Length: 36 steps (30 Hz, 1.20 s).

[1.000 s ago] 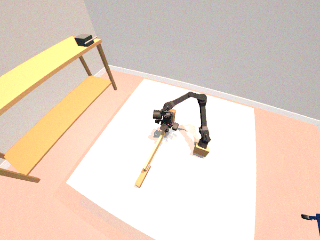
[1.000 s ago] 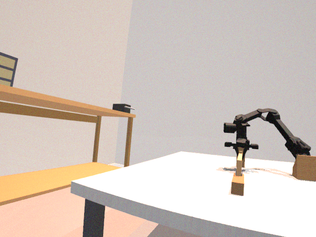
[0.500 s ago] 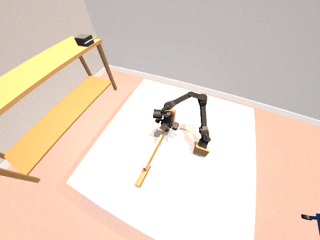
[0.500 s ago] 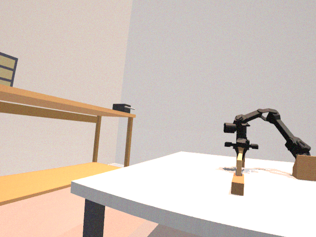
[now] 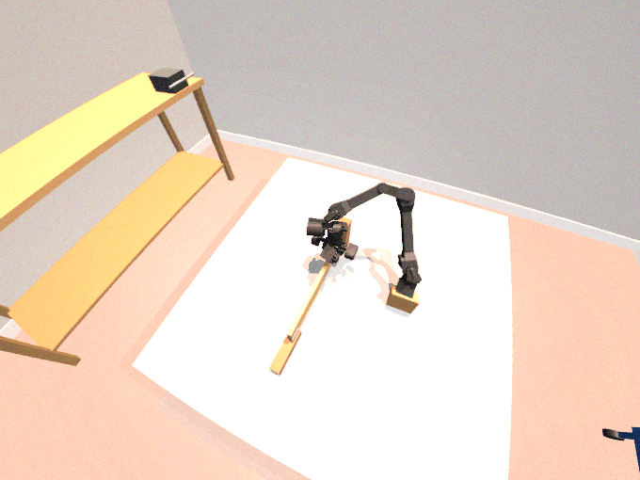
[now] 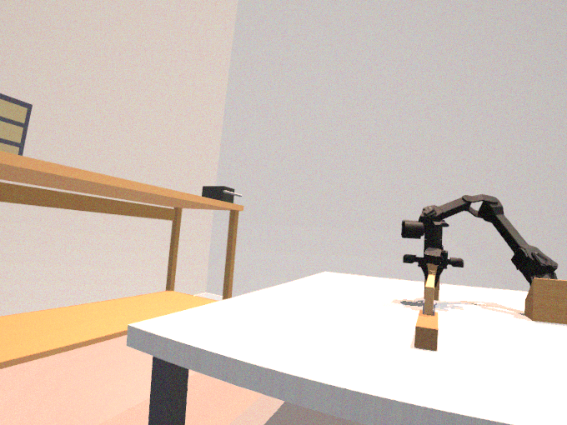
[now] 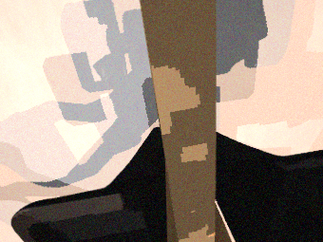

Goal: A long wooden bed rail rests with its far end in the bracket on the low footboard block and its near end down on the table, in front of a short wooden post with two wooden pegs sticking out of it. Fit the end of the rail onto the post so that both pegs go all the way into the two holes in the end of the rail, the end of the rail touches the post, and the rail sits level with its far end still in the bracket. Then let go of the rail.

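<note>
The room has plain grey walls that meet in a corner, and a floor of pale salmon colour with a light skirting along the wall. In the middle stands a white table [image 5: 426, 342] with a dark leg under its near corner in the exterior view. On the left there is a wooden shelf unit [image 5: 106, 224] with two long boards, one above the other, on thin wooden legs. On the end of the upper board lies a small black box [image 5: 169, 79] with a short grey pin. At the far left edge of the exterior view a framed panel with dark blue bars [image 6: 12, 125] stands on the upper board.

The arm rises from a wooden base block [image 5: 402, 301] on the table and bends over to the gripper [image 5: 329, 253], which points downward. Its fingers are closed on the near end of the rail [image 5: 309, 304] and hold it above the white surface; in the wrist view the rail runs between dark fingers. The rail slopes down from the gripper to the low footboard block [image 5: 284, 356], and its far end rests there. The post [image 5: 347, 229] stands just behind the gripper and is mostly hidden by it. I cannot tell whether the pegs are in the holes. Soft grey shadows of the arm lie on the table around the gripper.
</note>
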Motion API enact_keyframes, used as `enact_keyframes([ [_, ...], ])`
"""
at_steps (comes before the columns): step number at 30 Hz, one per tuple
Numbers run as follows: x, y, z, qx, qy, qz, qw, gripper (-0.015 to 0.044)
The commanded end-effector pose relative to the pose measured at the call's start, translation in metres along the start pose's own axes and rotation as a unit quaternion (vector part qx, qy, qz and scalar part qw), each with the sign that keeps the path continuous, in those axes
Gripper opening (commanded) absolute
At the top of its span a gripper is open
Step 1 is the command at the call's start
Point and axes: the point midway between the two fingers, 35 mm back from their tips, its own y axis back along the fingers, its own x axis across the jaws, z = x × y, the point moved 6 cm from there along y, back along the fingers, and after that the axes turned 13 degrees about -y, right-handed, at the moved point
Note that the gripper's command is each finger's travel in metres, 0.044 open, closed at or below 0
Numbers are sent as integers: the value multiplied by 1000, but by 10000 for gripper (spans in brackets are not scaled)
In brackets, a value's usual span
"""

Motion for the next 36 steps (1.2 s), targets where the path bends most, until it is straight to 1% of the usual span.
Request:
enact_keyframes([
  [1,-1,1,-3,1,2,-1,1000,0],
  [3,-1,1,-4,1,2,-1,1000,0],
  [20,0,0,0,-1,1,0,1000,440],
  [24,0,2,1,-1,1,0,1000,440],
  [28,7,28,28,0,2,-1,1000,440],
  [36,7,30,30,0,2,-1,1000,440],
])
